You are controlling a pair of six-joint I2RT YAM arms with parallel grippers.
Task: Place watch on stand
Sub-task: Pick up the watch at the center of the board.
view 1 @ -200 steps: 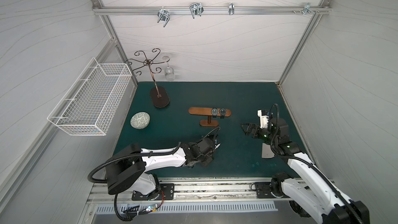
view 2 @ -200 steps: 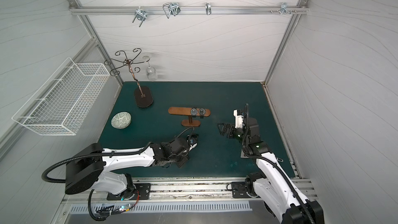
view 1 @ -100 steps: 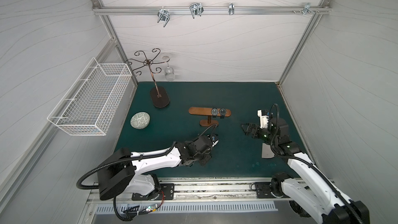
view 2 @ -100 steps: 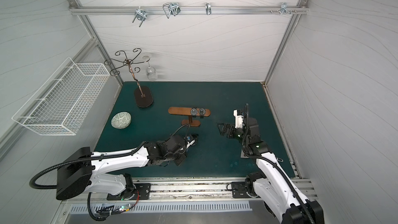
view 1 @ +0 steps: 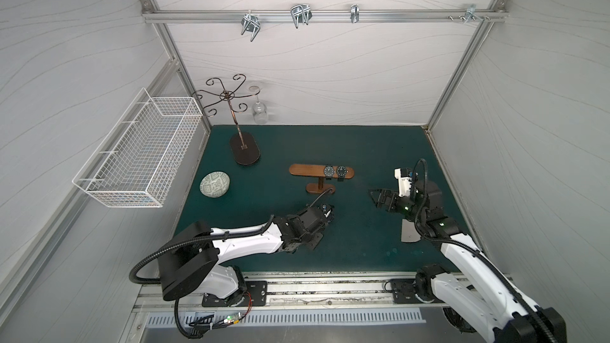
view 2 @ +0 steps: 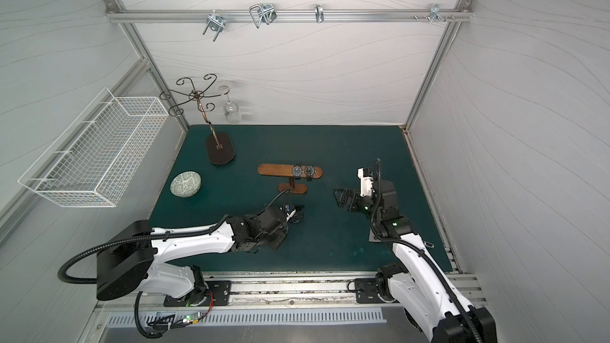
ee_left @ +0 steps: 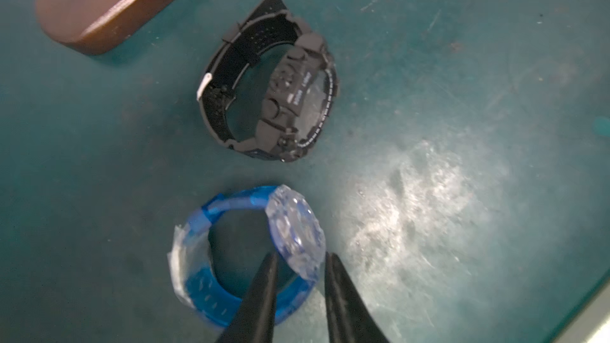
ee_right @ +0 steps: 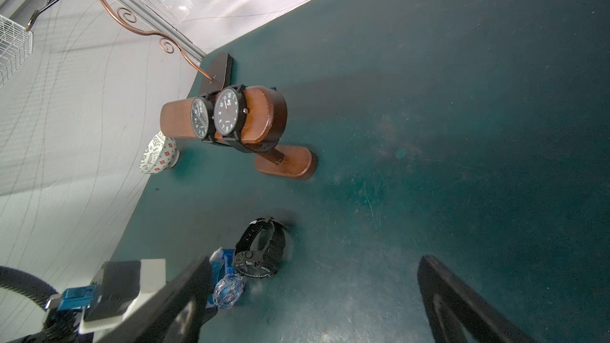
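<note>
White panel walls [view 1: 330, 70] with faint wavy lines enclosed the cell on three sides, held by an aluminium frame [view 1: 467, 61]. A rail [view 1: 396, 16] with metal hooks [view 1: 298, 16] crossed the back wall. The dark green surface [view 1: 363, 146] looked scuffed under even light.

Worktop [view 1: 363, 146]: dark teal with pale scuffed patches. Stand [view 1: 305, 170]: mid-brown wood. Watch pair [ee_right: 229, 112] on it: black straps, black dials, white markings. Black watch [ee_left: 269, 94]: black throughout. Blue watch [ee_left: 251, 252]: translucent blue strap, clear case. Bowl [view 1: 214, 185]: pale with green geometric pattern. Basket [view 1: 138, 156]: white wire. Rack [view 1: 245, 148]: dark base, coppery stem.
</note>
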